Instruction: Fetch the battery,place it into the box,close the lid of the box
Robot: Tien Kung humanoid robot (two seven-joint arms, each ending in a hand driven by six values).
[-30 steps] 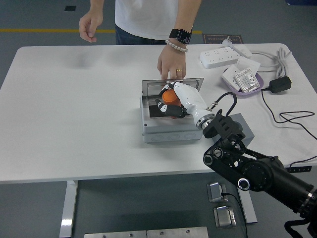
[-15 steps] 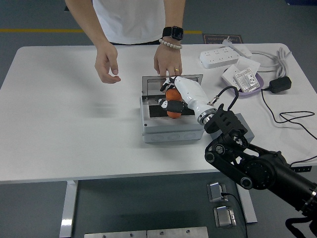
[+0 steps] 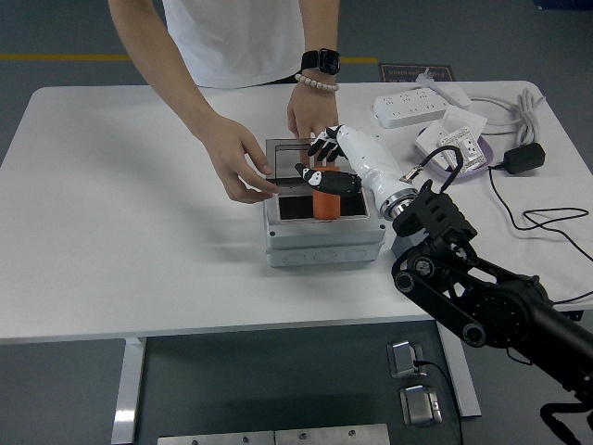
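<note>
The grey box (image 3: 320,243) sits mid-table with its lid (image 3: 287,151) raised at the back. The orange battery (image 3: 325,204) stands in the box's opening. My right hand (image 3: 324,163), white with black fingertips, hovers over the box; its fingers are spread, and the thumb lies just over the battery's top. A person at the far side has one hand (image 3: 239,165) at the box's left rim and the other hand (image 3: 309,113) behind the lid. My left arm is out of view.
A white power strip (image 3: 408,107), a purple tray (image 3: 437,160) holding a white adapter (image 3: 461,148), a black plug (image 3: 523,158) and cables (image 3: 547,218) lie at the right. A grey pad (image 3: 463,234) lies under my right arm.
My right hand has risen and opened, leaving the battery in the box. The person's free hand has moved from above the table to the box's left rim.
</note>
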